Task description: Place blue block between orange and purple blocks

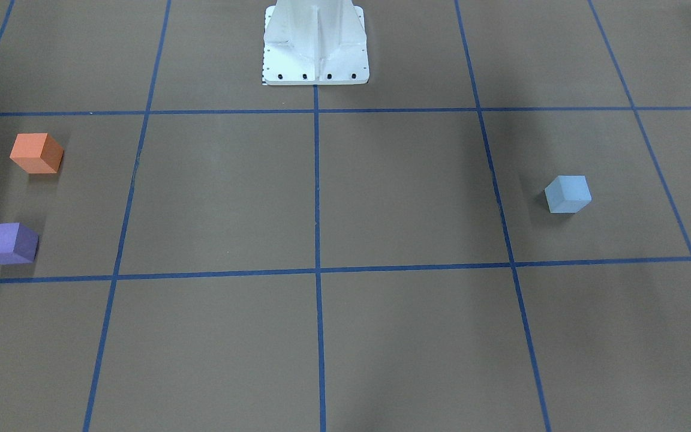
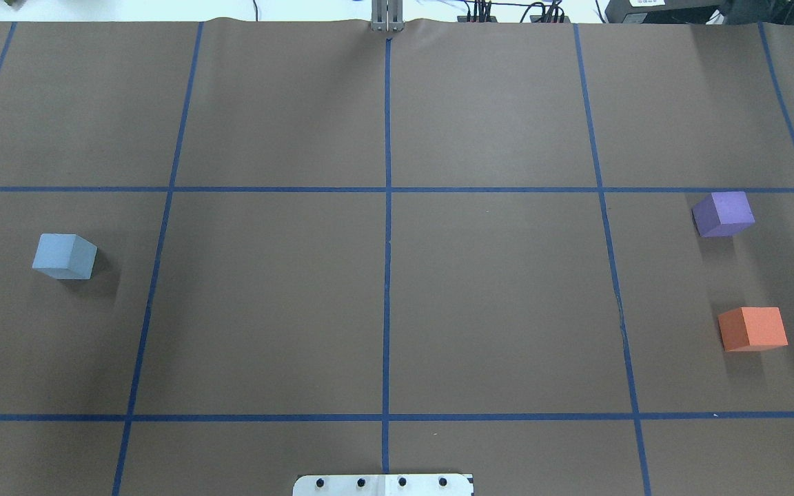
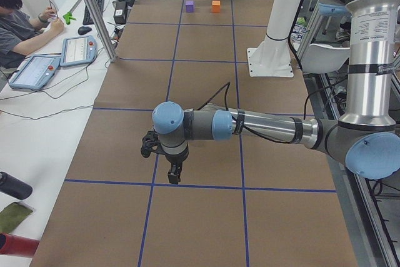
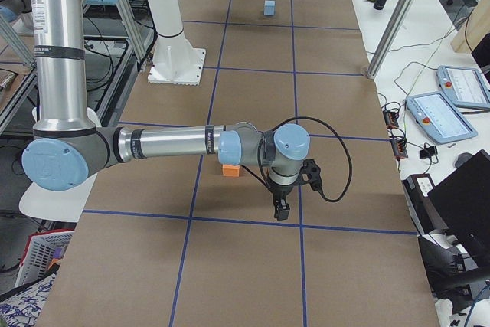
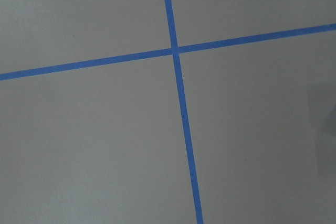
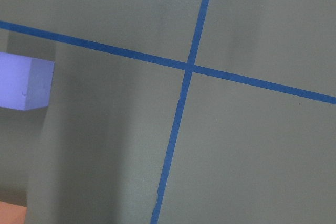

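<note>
Blue block (image 2: pixel 64 256) sat alone on the robot's left side of the brown surface (image 2: pixel 493 303), resting flat on one face and set square to the blue tape grid, with nothing touching it. It looked like a matte foam cube: probably light, a little yielding under pressure, neither slippery nor fragile. Its flat sides suggested the best hold would be across two opposite upright faces, low and centred, with the wrist squared to the block's sides so it would not twist out.

The left pincer (image 3: pixel 174 176) hung above the surface near a tape crossing. Its wrist camera showed only bare paper and tape, so it was not over the block. Only the side view showed it, so I cannot tell whether its fingers were spread or pressed together. The same went for the right pincer (image 4: pixel 281 208), which hung at the opposite end.

Far across the surface, on the robot's right, the orange block (image 2: pixel 752 328) and purple block (image 2: pixel 723 214) stood apart in one grid square. The gap between them seemed wide enough for a third cube, though the fit might be snug.
</note>
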{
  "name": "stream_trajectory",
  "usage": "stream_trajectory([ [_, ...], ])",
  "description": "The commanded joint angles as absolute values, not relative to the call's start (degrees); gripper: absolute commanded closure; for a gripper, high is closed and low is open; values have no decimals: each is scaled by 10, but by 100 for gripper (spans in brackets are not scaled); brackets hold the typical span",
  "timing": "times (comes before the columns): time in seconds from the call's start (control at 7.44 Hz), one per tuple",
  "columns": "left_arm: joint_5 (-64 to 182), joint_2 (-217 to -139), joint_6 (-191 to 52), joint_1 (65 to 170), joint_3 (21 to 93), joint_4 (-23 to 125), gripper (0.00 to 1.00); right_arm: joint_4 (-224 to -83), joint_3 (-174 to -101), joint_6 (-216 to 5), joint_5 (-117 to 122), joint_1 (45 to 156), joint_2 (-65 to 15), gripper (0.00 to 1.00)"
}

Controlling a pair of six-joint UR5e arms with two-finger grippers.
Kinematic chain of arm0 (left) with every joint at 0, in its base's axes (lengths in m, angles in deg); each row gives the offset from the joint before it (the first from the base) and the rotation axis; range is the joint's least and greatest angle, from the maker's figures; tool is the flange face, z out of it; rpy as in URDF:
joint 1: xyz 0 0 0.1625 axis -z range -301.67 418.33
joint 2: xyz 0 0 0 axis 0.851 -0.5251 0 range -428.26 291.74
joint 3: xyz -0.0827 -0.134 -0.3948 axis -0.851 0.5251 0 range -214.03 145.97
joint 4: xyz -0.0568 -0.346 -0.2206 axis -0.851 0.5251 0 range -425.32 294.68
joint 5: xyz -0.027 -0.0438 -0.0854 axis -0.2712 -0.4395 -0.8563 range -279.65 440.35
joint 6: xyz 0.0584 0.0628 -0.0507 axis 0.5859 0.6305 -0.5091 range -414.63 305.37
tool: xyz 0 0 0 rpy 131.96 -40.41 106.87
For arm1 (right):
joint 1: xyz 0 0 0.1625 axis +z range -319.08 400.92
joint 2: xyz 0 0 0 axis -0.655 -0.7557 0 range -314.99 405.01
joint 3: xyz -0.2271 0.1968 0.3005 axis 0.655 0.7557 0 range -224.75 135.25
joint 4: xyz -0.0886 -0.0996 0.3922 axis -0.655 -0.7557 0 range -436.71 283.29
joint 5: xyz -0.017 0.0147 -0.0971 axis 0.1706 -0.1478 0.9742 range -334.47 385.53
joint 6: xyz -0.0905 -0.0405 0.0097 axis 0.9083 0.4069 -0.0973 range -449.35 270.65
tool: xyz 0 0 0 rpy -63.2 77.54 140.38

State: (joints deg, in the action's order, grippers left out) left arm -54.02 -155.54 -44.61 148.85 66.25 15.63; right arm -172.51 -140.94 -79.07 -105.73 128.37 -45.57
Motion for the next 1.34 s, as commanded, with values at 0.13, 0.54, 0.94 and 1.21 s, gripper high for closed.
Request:
stream_trajectory([
  [0.13, -539, -1555, -445, 1489, 670, 156, 0, -1724, -1420, -787, -1064, 1284, -454, 0],
  [0.54, -541, -1583, -450, 1487, 673, 161, 0, -1647, -1428, -792, -1065, 1280, -453, 0],
  [0.94, -561, -1613, -531, 1473, 640, 245, 0, -1622, -1416, -799, -1090, 1274, -461, 0],
  [1.21, -578, -1612, -613, 1406, 636, 351, 0, -1609, -1422, -801, -1127, 1271, -461, 0],
])
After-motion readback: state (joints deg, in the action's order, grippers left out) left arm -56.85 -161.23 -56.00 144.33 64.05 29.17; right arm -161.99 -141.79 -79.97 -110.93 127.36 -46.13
